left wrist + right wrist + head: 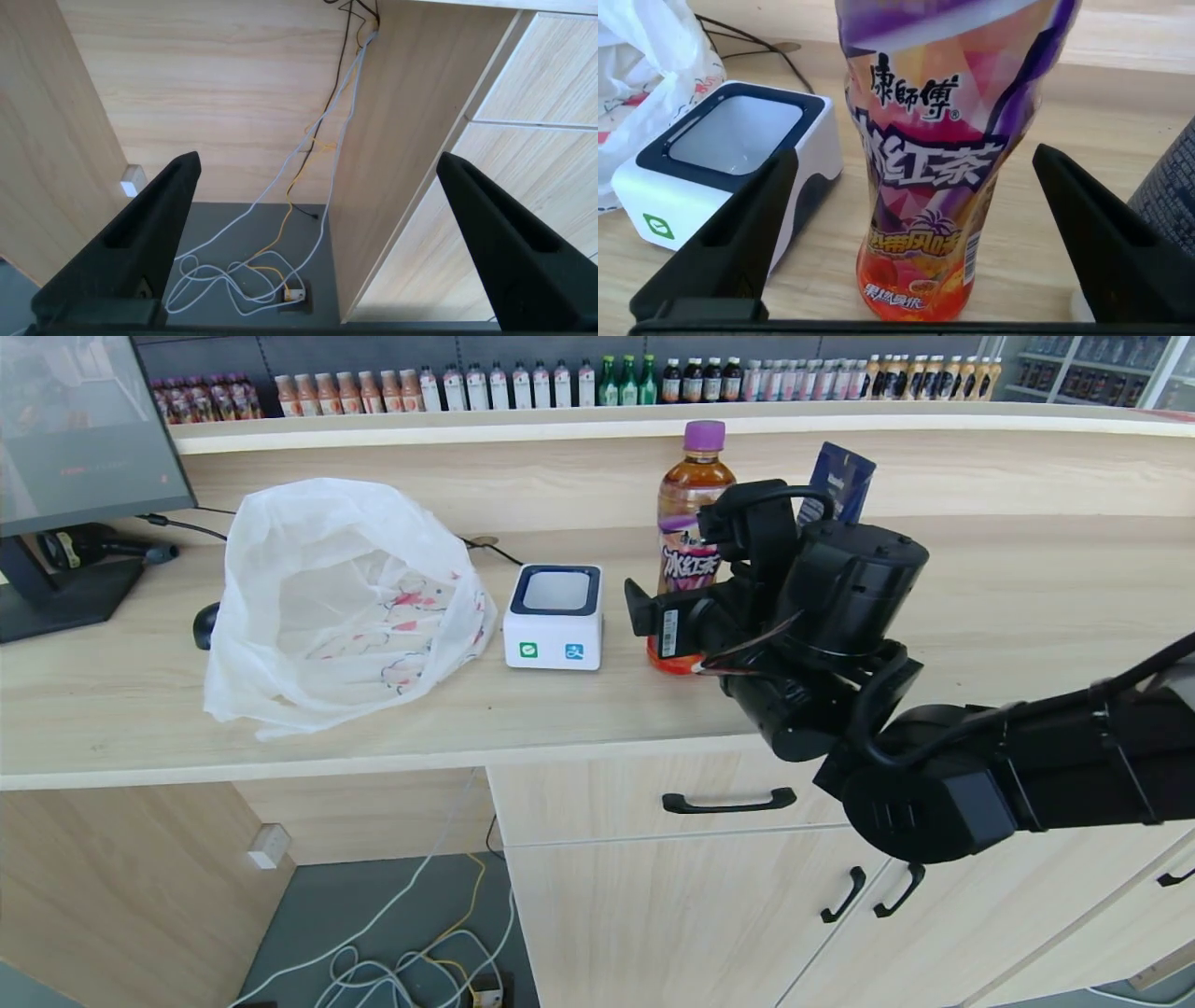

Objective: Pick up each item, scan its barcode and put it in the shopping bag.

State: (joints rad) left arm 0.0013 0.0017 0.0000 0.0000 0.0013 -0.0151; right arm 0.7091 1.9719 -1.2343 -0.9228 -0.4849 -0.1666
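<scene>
Right hand [915,163] is sitting spread wide, framing the tea bottle [689,495] on the worktop [1027,597]; I'm thinking centre on its waist, squeeze gently, keeping it upright.

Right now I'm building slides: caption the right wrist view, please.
Open right tool frames the upright tea bottle on the counter, scanner beside it.

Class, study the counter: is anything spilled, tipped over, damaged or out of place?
Nothing spilled or damaged. The bottle stands upright beside the scanner; only the blue packet behind it sits tilted, its base hidden.
</scene>
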